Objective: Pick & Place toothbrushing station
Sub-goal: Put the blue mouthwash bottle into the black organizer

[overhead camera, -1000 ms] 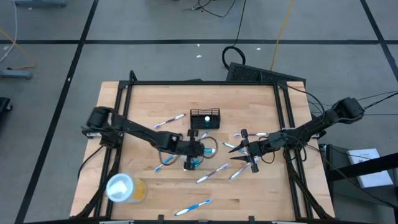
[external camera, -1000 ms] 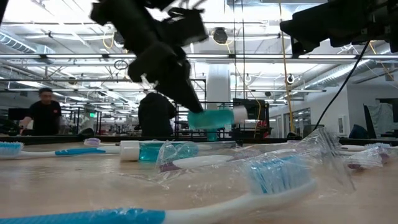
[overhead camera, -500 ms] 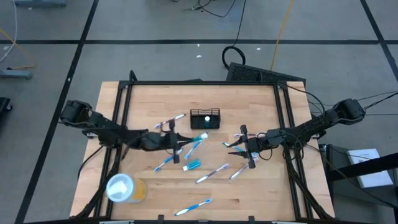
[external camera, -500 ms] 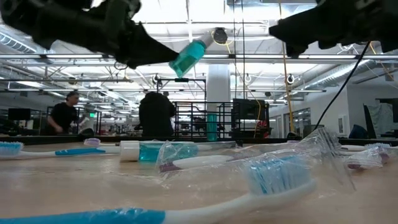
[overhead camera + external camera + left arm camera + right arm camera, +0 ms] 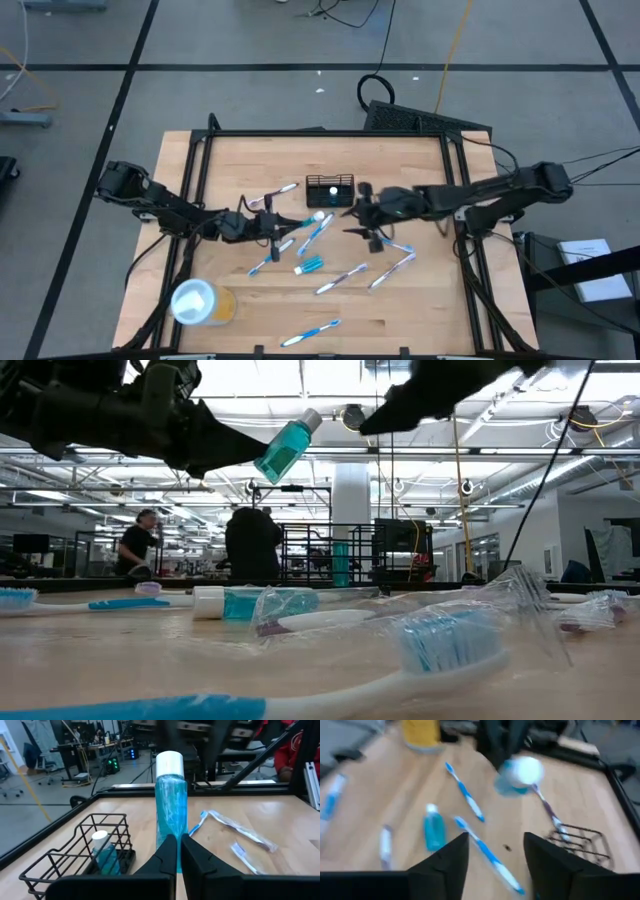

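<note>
A: On the wooden table (image 5: 400,310), toward its far edge and about the middle, we have the black wire holder (image 5: 330,190) standing upright. One small blue bottle with a white cap (image 5: 102,851) already sits in a compartment.

B: How do we expect the holder to handle?

A: Light and stiff, we judge. Thin wire, open mesh, so it should not flex, but it could slide or tip if we nudge it. The top rim wire or a divider looks like the best place for a pinch; the sides are mostly gaps.

B: And our arms?

A: Our left gripper (image 5: 178,851) hangs above the table just on the left of the holder, its fingers pressed together on the base of a blue bottle (image 5: 171,810), which stands up from the pinch with its white cap outermost. That bottle looks smooth and hard, so it may slip if we tilt it far.

B: The right one?

A: Our right gripper (image 5: 360,212) sits just beside the holder on its right, fingers spread and nothing between them.

B: What else lies about?

A: A yellow cup with a white lid (image 5: 200,302) at the near left corner, toothbrushes (image 5: 342,279) scattered over the near half, some in clear wrap, and another small blue bottle (image 5: 309,265) lying flat.
</note>
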Available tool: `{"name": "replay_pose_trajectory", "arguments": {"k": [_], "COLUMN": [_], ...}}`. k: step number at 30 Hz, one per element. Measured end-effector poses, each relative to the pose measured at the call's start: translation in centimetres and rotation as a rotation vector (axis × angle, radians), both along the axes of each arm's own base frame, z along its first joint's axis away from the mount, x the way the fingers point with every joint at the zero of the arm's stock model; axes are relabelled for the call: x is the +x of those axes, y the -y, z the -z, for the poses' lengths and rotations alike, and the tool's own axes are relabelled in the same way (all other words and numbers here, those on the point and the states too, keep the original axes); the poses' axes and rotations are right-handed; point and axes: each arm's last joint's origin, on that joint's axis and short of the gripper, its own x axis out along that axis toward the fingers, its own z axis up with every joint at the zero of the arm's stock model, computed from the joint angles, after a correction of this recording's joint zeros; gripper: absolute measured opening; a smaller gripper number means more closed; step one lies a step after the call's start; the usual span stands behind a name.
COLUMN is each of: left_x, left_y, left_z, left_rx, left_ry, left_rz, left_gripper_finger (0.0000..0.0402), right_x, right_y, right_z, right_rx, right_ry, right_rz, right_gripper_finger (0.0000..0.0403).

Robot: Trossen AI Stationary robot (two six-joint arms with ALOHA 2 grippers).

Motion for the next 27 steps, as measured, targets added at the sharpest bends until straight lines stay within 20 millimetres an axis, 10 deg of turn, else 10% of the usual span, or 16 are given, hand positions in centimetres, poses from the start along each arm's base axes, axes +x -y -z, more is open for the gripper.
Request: {"name": "replay_pose_trajectory", "arguments": {"k": [10, 27], "left_x": [0.0, -0.4], "left_y": [0.0, -0.2], "left_z": [0.3, 0.8], "left_rx": [0.024, 0.014], "left_ry": [-0.026, -0.041], "left_rz": [0.002, -0.007], "left_gripper_finger": [0.0007, 0.0007], "right_x": [5.3, 6.2], "right_y": [1.8, 2.1], "right_z": [-1.9, -1.9], "right_rx": [-0.063, -0.069], "right_ry": [-0.078, -0.086], "right_rz": [-0.053, -0.078], "right_gripper_finger": [0.0237, 0.0208]}}
